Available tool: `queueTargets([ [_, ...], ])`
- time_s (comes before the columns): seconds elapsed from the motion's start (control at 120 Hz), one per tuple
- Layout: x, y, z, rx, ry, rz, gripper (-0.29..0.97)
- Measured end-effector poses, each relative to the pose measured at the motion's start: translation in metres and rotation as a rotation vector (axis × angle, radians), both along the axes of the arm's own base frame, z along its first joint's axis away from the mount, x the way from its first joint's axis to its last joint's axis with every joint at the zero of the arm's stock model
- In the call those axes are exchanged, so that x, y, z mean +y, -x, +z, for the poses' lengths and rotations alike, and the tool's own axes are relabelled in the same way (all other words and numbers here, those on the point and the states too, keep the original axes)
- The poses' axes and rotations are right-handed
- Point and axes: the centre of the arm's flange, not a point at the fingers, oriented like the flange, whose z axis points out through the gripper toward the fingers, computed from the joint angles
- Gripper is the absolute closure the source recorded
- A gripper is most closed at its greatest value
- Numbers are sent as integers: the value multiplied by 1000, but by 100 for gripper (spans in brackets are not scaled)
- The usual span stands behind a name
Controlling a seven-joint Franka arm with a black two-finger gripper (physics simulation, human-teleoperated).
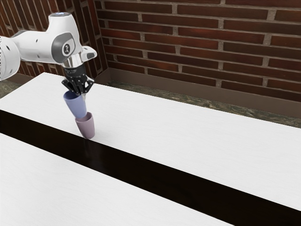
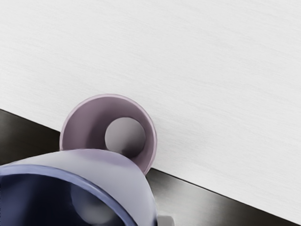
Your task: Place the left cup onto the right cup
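Claw (image 1: 82, 93) clamped on the rim of the periwinkle cup (image 1: 75, 105), which hangs tilted at the claw's 7 o'clock, off the table. Mauve cup (image 1: 85, 126) stands upright at the claw's 6 o'clock on the white tabletop (image 1: 188, 127), at the edge of the dark stripe (image 1: 141, 165). The periwinkle cup's base sits at its mouth.

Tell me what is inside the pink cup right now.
Nothing: the pink cup shows its bare bottom in the wrist view. The blue cup, held by the pincer, hangs tilted over the near rim and covers that part of the inside.
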Motion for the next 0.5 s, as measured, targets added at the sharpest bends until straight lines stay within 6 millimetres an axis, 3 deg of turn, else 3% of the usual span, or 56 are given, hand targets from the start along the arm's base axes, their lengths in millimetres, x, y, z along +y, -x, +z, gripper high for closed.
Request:
queueTargets([
  [0.5, 1, -6, -16, 8, -2, 35, 78],
])
